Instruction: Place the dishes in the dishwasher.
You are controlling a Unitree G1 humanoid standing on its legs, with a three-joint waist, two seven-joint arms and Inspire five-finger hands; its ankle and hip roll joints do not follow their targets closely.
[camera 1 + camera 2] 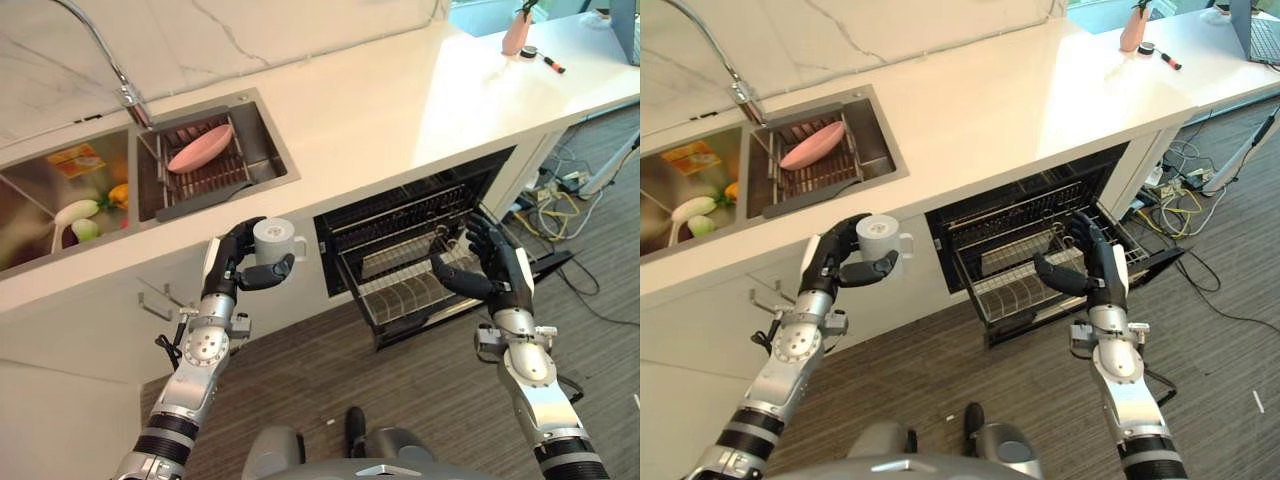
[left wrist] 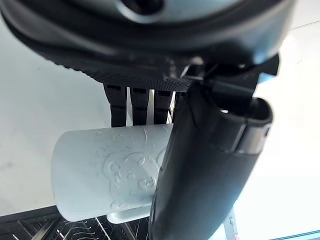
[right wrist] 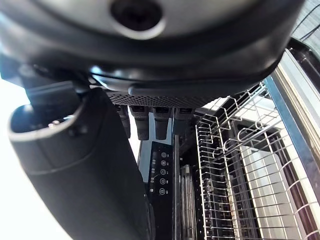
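My left hand (image 1: 235,262) is shut on a pale grey mug (image 1: 273,241) with a raised bear figure (image 2: 132,172), held upside down in front of the counter edge, left of the dishwasher. The dishwasher (image 1: 420,250) is open under the counter, its wire rack (image 1: 415,285) pulled out. My right hand (image 1: 490,265) hovers over the rack's right end with relaxed fingers and nothing in it. A pink dish (image 1: 200,148) lies on the drying rack in the sink (image 1: 255,170).
A tap (image 1: 125,85) arches over the sink. The left basin (image 1: 60,200) holds vegetables and a packet. A pink vase (image 1: 517,32) and small items stand on the far counter. Cables (image 1: 560,195) lie on the floor to the right.
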